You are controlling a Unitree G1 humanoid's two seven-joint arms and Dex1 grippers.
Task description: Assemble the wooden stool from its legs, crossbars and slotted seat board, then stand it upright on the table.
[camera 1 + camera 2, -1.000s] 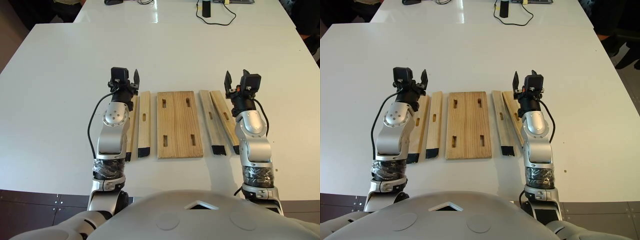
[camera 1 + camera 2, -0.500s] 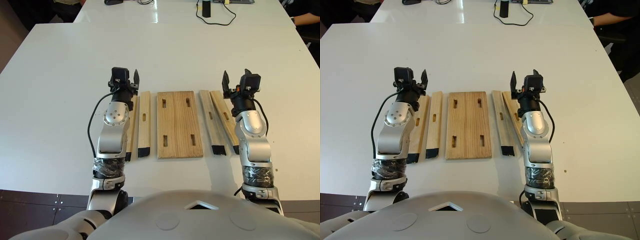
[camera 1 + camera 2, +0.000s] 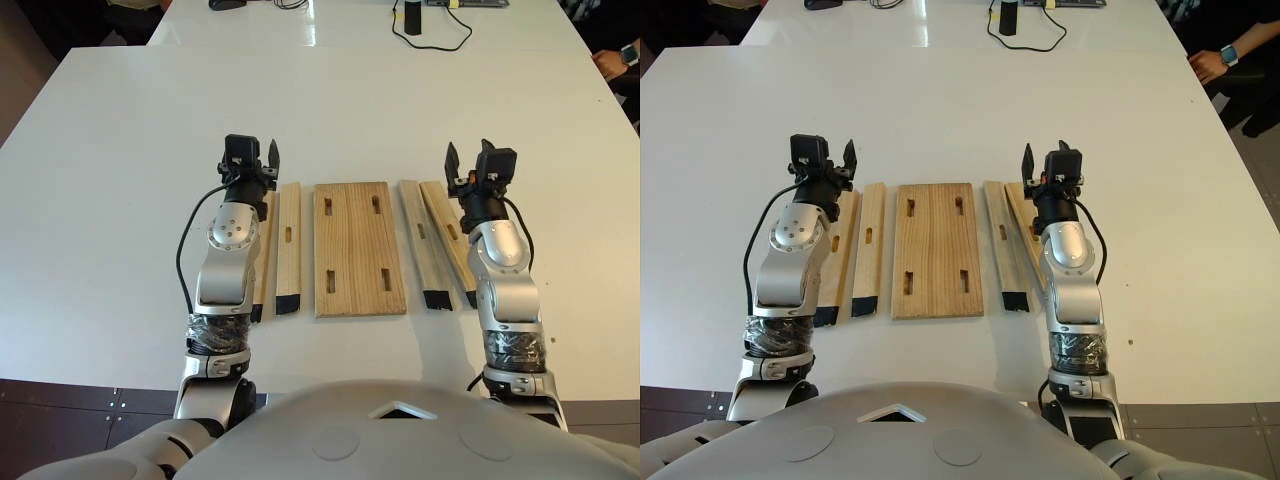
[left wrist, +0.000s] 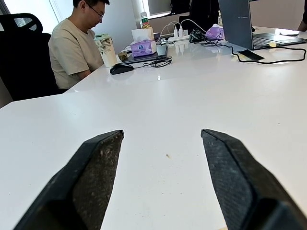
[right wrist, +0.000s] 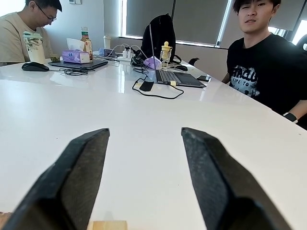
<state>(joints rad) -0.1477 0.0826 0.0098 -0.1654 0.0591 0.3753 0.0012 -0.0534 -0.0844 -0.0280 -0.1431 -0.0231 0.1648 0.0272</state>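
We are seeing the slotted seat board (image 3: 360, 248) lying flat in the middle of the worktop (image 3: 120, 200), with the left pair of slats (image 3: 288, 245) and the right pair of slats (image 3: 420, 240) flanking it. None of these parts is shifting, and nothing is being joined yet. There is no real change: our right pincer (image 3: 468, 160) is holding still over the far end of the right pair, while our left pincer (image 3: 256, 154) is keeping its place. We are judging this as lining up for a first pick. Both arms are stretching forward, low over the slats, with each pincer spread wide and gripping nothing.
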